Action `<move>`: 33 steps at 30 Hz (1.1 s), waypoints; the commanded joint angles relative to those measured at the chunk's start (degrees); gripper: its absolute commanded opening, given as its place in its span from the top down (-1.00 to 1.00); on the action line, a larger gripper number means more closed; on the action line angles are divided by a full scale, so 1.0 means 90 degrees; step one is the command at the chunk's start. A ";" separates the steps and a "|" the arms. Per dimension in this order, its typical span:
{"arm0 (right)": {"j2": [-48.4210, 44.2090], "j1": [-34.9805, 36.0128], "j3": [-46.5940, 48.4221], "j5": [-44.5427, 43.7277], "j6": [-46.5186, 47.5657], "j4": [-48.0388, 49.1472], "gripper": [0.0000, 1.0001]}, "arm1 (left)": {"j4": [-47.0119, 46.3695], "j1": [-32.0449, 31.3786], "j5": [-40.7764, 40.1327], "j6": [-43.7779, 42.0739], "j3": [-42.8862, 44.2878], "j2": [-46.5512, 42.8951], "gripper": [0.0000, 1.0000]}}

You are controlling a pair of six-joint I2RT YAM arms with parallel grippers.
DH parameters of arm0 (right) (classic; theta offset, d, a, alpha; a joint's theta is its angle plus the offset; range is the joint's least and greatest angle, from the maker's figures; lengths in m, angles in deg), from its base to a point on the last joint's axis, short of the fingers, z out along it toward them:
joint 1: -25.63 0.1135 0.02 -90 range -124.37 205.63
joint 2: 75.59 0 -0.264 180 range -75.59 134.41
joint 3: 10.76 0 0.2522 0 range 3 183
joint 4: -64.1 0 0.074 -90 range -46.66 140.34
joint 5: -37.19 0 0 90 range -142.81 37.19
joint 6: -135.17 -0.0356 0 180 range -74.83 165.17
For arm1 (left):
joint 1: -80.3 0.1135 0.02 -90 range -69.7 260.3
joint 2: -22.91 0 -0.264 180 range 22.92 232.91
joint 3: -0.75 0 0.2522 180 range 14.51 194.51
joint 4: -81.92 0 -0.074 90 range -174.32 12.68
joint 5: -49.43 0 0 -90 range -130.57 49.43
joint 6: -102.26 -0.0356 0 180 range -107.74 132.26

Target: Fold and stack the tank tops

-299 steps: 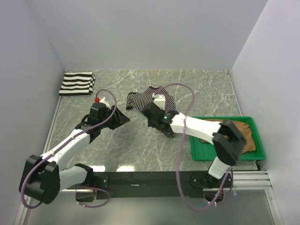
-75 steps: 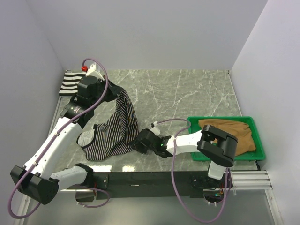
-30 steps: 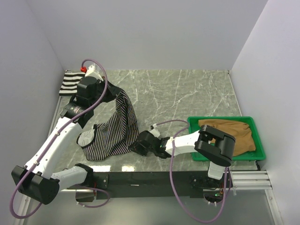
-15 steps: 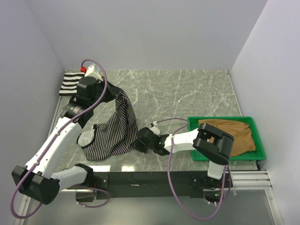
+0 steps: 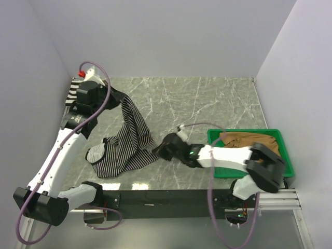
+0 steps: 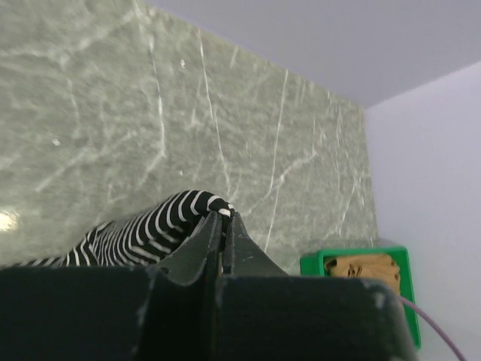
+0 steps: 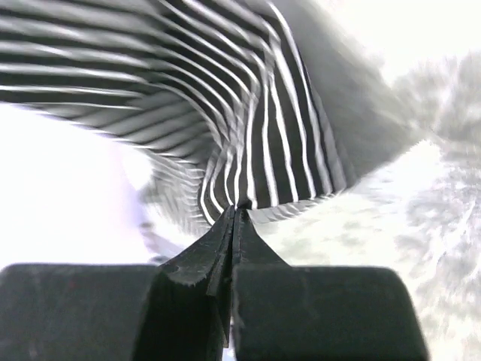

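Note:
The thin-pinstriped tank top (image 5: 127,142) hangs stretched from a raised corner down to a heap on the marble table. My left gripper (image 5: 118,98) is shut on that upper corner, high at the back left; the left wrist view shows the striped cloth (image 6: 161,226) pinched at the gripper's (image 6: 222,215) tips. My right gripper (image 5: 157,151) is low at the top's right edge, shut on the hem (image 7: 263,150). The folded wide-striped tank top (image 5: 71,96) lies at the back left, mostly behind the left arm. The tan tank top (image 5: 254,141) lies in the tray.
A green plastic tray (image 5: 270,131) stands at the right near the front edge, also seen as the tray (image 6: 312,263) in the left wrist view. Grey walls close the table on three sides. The arm bases and a black rail run along the near edge.
My right gripper has shut on the pinstriped top's hem and has moved a little to the left and toward the front edge. My left gripper has pulled the top's corner back and to the left.

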 commanded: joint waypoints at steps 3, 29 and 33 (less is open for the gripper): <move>-0.2156 -0.1164 0.0085 -0.0368 0.1251 -0.0709 1.00 | -0.0176 0.0484 0.0059 -0.0104 0.1028 -0.0157 0.99; 0.0150 -0.5034 0.7181 0.3150 0.4632 -0.2021 1.00 | -0.3272 0.2457 0.1992 0.1019 0.4081 0.2502 0.99; -0.1694 -0.5044 0.4232 0.3090 0.4525 -0.1208 1.00 | -0.3126 0.2487 0.2041 0.1126 0.1518 0.1089 0.99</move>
